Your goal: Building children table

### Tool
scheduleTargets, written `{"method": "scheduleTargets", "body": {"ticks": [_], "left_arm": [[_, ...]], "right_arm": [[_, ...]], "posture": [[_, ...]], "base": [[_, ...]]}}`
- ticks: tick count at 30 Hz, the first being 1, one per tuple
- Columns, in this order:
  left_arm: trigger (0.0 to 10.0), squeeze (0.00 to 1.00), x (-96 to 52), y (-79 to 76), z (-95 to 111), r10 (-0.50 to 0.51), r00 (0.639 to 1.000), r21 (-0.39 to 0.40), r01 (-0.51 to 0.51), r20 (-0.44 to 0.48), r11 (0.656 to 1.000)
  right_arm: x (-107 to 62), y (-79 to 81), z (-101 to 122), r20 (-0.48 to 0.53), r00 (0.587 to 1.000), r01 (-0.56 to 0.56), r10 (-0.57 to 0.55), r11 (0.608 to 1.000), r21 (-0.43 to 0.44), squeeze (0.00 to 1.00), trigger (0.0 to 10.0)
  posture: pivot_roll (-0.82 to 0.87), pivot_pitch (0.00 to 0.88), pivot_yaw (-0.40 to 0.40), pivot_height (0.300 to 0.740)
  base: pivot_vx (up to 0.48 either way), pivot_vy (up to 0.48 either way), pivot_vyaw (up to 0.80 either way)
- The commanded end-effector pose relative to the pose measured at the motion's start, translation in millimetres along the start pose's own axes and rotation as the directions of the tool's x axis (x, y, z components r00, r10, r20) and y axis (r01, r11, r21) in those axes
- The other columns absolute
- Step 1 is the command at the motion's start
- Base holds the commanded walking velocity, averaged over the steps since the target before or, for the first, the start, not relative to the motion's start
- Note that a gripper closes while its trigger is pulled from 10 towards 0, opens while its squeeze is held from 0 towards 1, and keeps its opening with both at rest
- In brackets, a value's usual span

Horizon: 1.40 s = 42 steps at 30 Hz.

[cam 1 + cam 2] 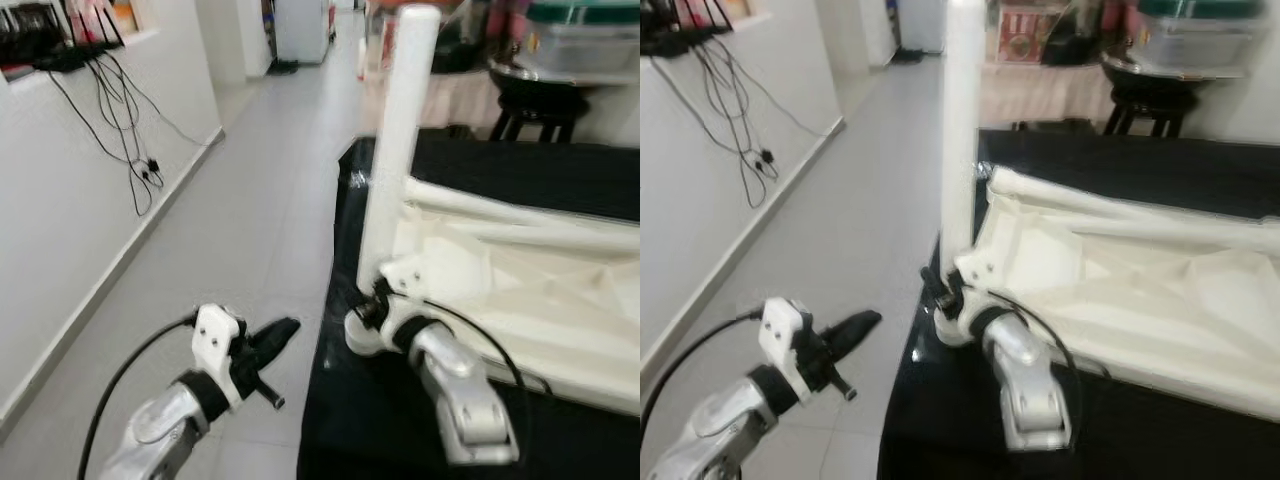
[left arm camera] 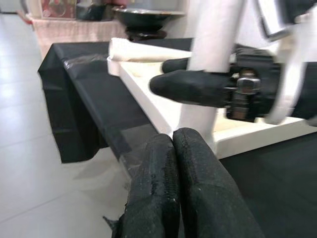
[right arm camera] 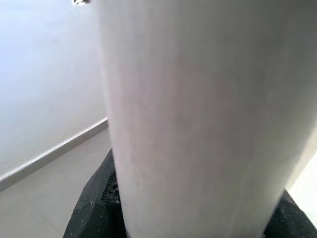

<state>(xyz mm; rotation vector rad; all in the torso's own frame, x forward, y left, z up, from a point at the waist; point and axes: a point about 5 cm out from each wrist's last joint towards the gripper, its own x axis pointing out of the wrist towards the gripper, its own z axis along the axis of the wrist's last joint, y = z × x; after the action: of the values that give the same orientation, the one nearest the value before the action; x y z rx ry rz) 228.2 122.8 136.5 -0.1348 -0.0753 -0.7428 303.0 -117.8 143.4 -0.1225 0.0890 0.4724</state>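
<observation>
One tall white cylindrical table leg (image 1: 398, 150) stands upright, clamped low in your right gripper (image 1: 372, 303); your left gripper (image 1: 272, 342), fingers pressed together, hangs beside it.

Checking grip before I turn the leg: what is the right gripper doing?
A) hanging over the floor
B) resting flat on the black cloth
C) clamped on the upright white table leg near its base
C: the right gripper has its jaws around the upright white table leg near its base.

Two silver arms carry white wrist brackets, black cables, and the left gripper (image 1: 285, 330) with textured black fingers (image 2: 198, 198).
</observation>
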Motion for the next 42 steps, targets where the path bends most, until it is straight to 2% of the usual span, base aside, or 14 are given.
{"method": "scheduleTargets", "body": {"ticks": [1,3,4,5,8,14,15,18,19,30,31,32,33,42], "left_arm": [[10.0,0.00,-1.8,1.9,-5.3,-0.006,1.000,-0.014,0.005,-0.031,1.000],[10.0,0.00,-1.4,2.1,-5.2,-0.006,0.999,-0.013,0.006,-0.031,1.000],[10.0,0.00,-2.1,2.7,-4.7,0.017,1.000,-0.004,-0.017,-0.024,1.000],[10.0,0.00,-2.3,3.0,-4.3,0.033,0.999,0.002,-0.032,-0.017,0.999],[10.0,0.00,-2.4,3.1,-4.1,0.042,0.999,0.006,-0.042,-0.013,0.999],[10.0,0.00,0.4,1.5,-5.3,0.026,1.000,-0.005,-0.026,-0.015,1.000],[10.0,0.00,1.2,1.1,-5.4,0.023,1.000,-0.007,-0.023,-0.016,1.000],[10.0,0.00,1.6,0.9,-5.5,0.021,1.000,-0.008,-0.021,-0.015,1.000],[10.0,0.00,2.1,0.6,-5.5,0.020,1.000,-0.009,-0.020,-0.014,1.000],[10.0,0.00,2.2,-1.0,-5.8,0.023,1.000,-0.008,-0.023,-0.017,1.000],[10.0,0.00,2.2,-1.0,-5.9,0.023,1.000,-0.008,-0.024,-0.017,1.000],[10.0,0.00,2.2,-1.0,-5.9,0.023,1.000,-0.008,-0.024,-0.017,1.000],[10.0,0.00,2.1,-1.1,-6.0,0.024,1.000,-0.008,-0.024,-0.017,1.000],[10.0,0.00,1.4,-1.7,-7.2,0.022,1.000,-0.013,-0.023,-0.019,1.000]], "right_arm": [[-2.9,-8.4,-21.1,-0.104,0.994,0.044,-0.043,0.999,0.009,0.00,0.0],[0.4,-3.4,-19.0,-0.095,0.995,0.005,-0.005,1.000,0.003,0.00,0.0],[2.2,-0.5,-14.0,-0.076,0.997,-0.016,0.018,1.000,0.023,0.00,10.0],[5.1,0.9,-8.2,-0.046,0.997,-0.068,0.070,0.997,0.039,1.00,10.0],[5.4,2.8,-3.3,-0.031,0.995,-0.090,0.092,0.995,0.051,1.00,10.0],[0.5,-1.6,24.8,0.094,0.904,-0.422,0.418,0.906,0.031,1.00,10.0],[-3.2,-8.3,27.8,0.086,0.862,-0.500,0.499,0.866,-0.010,0.55,10.0],[-5.3,-13.4,29.1,0.074,0.836,-0.543,0.544,0.839,-0.034,0.55,10.0],[-5.3,-21.4,29.1,0.054,0.818,-0.571,0.573,0.820,-0.041,0.00,10.0],[7.0,-53.7,35.8,0.023,0.753,-0.657,0.657,0.754,-0.017,0.00,10.0],[6.9,-55.0,36.7,0.029,0.735,-0.678,0.678,0.735,-0.006,0.00,4.3],[6.9,-55.0,36.7,0.029,0.735,-0.678,0.678,0.735,-0.006,0.00,4.3],[7.1,-56.7,36.6,0.024,0.718,-0.696,0.696,0.718,0.001,0.00,0.0],[12.0,-64.0,35.5,0.017,0.704,-0.709,0.710,0.705,-0.019,0.00,0.0]], "posture": [[-0.01,0.037,0.034,0.740],[-0.02,0.035,0.039,0.740],[-0.02,0.034,0.039,0.740],[-0.01,0.030,0.038,0.740],[-0.01,0.030,0.038,0.740],[-0.01,0.023,0.036,0.740],[-0.01,0.021,0.034,0.740],[-0.01,0.021,0.034,0.740],[-0.01,0.022,0.030,0.740],[0.02,0.024,0.028,0.740],[0.02,0.024,0.028,0.740],[0.02,0.024,0.028,0.740],[0.02,0.025,0.030,0.740],[0.01,0.024,0.035,0.740]], "base": [[0.000,0.000,0.00],[0.000,0.000,0.00],[0.000,0.000,0.00],[0.000,0.000,0.00],[0.000,0.000,0.00],[0.000,0.000,0.00],[0.000,0.000,0.00],[0.000,0.000,0.00],[0.000,0.000,0.00],[0.000,0.000,0.00],[0.000,0.000,0.00],[0.000,0.000,0.00],[0.000,0.000,0.00],[0.000,0.000,0.00]]}}
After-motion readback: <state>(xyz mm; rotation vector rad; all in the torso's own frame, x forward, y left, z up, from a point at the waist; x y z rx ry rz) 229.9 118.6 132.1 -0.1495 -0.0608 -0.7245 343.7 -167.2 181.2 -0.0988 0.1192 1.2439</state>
